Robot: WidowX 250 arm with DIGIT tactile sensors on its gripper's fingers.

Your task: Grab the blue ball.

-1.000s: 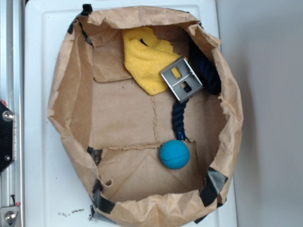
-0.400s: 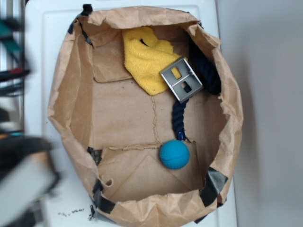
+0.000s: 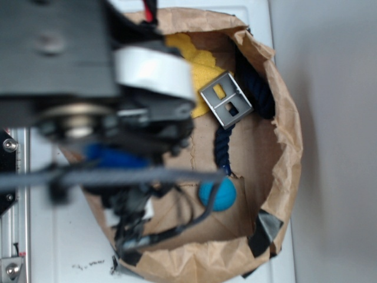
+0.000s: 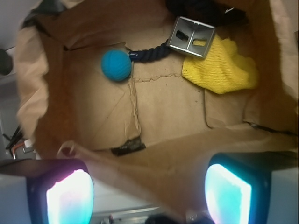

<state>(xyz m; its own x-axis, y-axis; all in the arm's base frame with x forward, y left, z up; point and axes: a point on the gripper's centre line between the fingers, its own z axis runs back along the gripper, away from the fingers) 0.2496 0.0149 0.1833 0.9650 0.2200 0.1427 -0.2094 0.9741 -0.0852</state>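
gripper (image 4: 148,191): bottom of the wrist view, pads wide apart, nothing between them, above the near edge of the paper bag (image 4: 28,93).
ball (image 4: 116,65): upper left of the wrist view, on the bag floor, touching the end of the dark rope (image 4: 152,53).
buckle (image 4: 192,37): upper middle, lying on the rope, overlapping the yellow cloth (image 4: 222,67) to its right.
step: approach; ball sits well off the gripper's centre.
advice: centre over the ball, clear the bag wall, descend with pads straddling it and the rope end outside the pads.
risk: ball likely rolls if nudged.

A white tabletop (image 3: 283,35) meets a plain grey surface (image 3: 336,141).
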